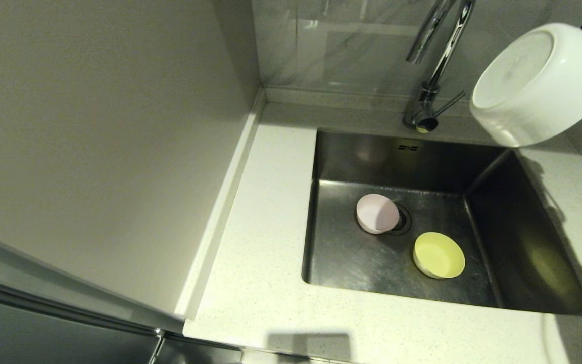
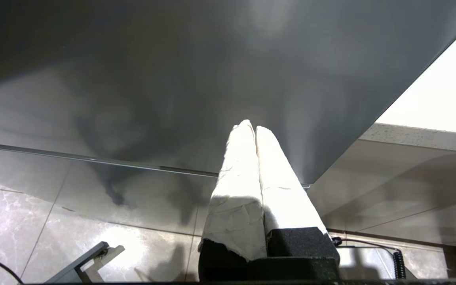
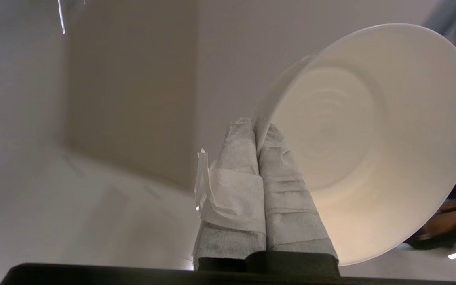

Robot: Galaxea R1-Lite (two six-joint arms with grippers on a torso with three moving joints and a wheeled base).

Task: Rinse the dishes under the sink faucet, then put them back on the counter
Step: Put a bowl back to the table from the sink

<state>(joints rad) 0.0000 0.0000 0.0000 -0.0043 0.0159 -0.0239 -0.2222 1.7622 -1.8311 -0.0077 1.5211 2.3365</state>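
White bowl (image 3: 370, 146) pinched at its rim by right gripper (image 3: 256, 128), held tilted beside faucet (image 1: 435, 60); left gripper (image 2: 250, 128) parked, fingers together.

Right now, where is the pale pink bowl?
In the head view, the pale pink bowl lies tipped inside the sink, at the drain, left of the yellow-green bowl.

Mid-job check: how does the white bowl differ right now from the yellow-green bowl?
The white bowl is held up in the air beside the faucet; the yellow-green bowl rests on the sink floor. The white bowl is tipped on its side, its base showing in the head view; the yellow-green one sits tilted, its opening facing up. The right gripper pinches the white bowl's rim; nothing touches the yellow-green bowl. Both are plain, round and unpatterned.
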